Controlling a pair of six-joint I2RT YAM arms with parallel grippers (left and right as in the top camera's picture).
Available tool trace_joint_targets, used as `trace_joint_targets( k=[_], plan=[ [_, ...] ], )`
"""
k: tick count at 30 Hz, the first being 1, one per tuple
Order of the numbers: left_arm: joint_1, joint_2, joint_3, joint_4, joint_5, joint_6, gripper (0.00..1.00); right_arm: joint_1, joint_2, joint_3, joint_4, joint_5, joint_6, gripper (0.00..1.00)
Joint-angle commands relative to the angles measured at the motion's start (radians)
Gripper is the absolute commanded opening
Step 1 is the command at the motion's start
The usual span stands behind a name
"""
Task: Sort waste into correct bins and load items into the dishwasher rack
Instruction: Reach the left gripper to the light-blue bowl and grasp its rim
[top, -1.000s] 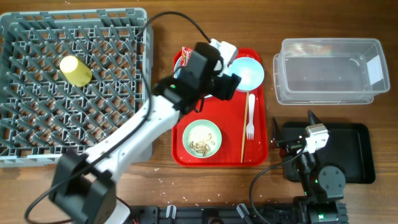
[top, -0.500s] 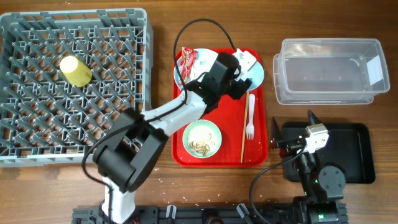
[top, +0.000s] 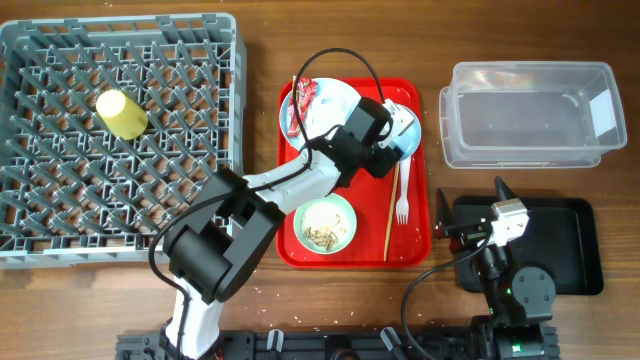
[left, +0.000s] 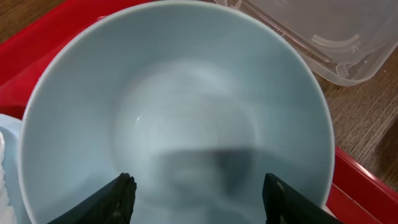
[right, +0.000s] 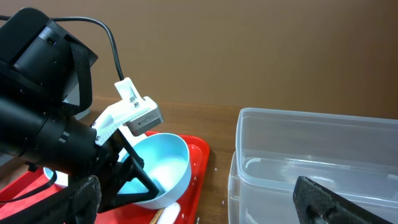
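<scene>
Left gripper (left: 198, 186) is parked right over the light blue bowl (left: 180, 93); in the left wrist view the bowl's inside fills nearly the whole shot, with the two black fingers (left: 118, 199) poking in from the bottom edge, spread well apart and not clamped on anything; can't tell if they're actually touching the bowl or just hovering. The bowl sits in the far right corner of the red serving tray (top: 415, 240), just beside the clear plastic tub (top: 530, 120); looks empty inside.

Rest of the red tray from overhead: pale blue plate (top: 335, 100) in the far left corner, partly under the arm, with the red printed snack wrapper (top: 302, 100) lying on its left side; mint green bowl (top: 345, 215) at the near end with the beige food scraps (top: 322, 232) in it; white plastic fork (top: 402, 200) and the wooden chopstick (top: 390, 220) lying side by side along the right edge, lengthwise, chopstick on the inside.

The grey dishwasher rack (top: 60, 200) is way over on the left with just the yellow cup (top: 122, 114) in it, lying on its side toward the back left.

Right gripper (right: 198, 193) sits over the far left end of the black tray (top: 575, 250), which lies in front of the clear tub; its fingers are wide apart and holding nothing; both tub and black tray have no waste in them that I can see.
</scene>
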Motion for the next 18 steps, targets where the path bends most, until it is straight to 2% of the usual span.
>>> trace_joint_targets(
  k=[1, 3, 8, 13, 18],
  plan=[
    [-0.015, -0.058, 0.002, -0.007, 0.013, 0.012, 0.66, -0.001, -0.003, -0.001, 0.005, -0.002, -0.017, 1.0],
    [-0.019, -0.089, 0.002, -0.018, 0.013, 0.01, 0.64, -0.001, -0.003, -0.001, 0.005, -0.002, -0.017, 1.0],
    [-0.019, -0.194, 0.002, -0.041, 0.025, -0.045, 0.66, -0.001, -0.003, -0.001, 0.005, -0.002, -0.017, 1.0],
    [-0.023, -0.177, 0.002, -0.112, 0.19, -0.045, 0.65, -0.001, -0.003, -0.001, 0.005, -0.002, -0.017, 1.0],
    [-0.025, -0.127, 0.002, -0.116, 0.193, -0.04, 0.66, -0.001, -0.003, -0.001, 0.005, -0.002, -0.017, 1.0]
  ],
)
